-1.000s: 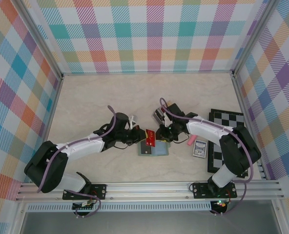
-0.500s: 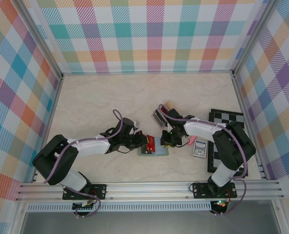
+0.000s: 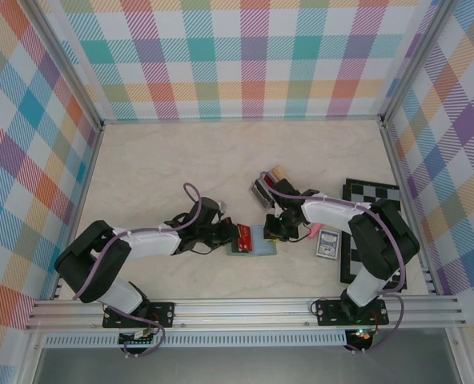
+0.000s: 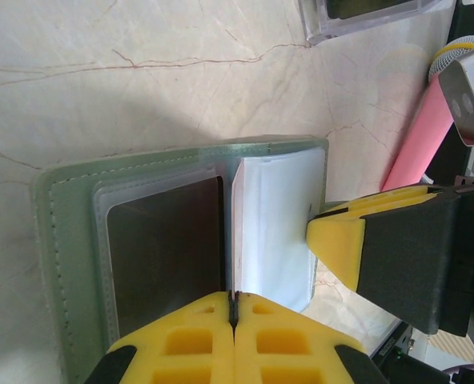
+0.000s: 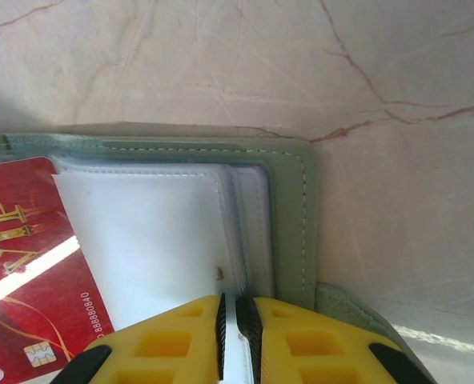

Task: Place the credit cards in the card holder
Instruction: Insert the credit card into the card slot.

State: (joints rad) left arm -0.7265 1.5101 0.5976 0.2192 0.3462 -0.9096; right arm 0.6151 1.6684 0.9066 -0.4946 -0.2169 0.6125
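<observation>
Hard to make out: from above, both arms crowd over the sage-green soft bifold wallet (image 3: pixel 261 245), so its slots can't be read there.
Cut off: the red plastic card with gold VIP lettering (image 5: pixel 25 272) runs off the left and bottom edges of the right wrist view. The left wrist sees it edge-on, just a thin dark line.
Wallet: it lies open on the pale marble-look table (image 3: pixel 157 168), front and centre, between the grippers. It has a stitched green border, a dark card (image 4: pixel 165 256) in a clear sleeve and white pages alongside.
Left gripper (image 4: pixel 231 298): clenched on the red card, which overlaps a white page.
Right gripper (image 5: pixel 229 308): pinching the edge of a white inner page of the wallet.
Nearby: a pink stick (image 4: pixel 421 136) lies just beside the wallet.
</observation>
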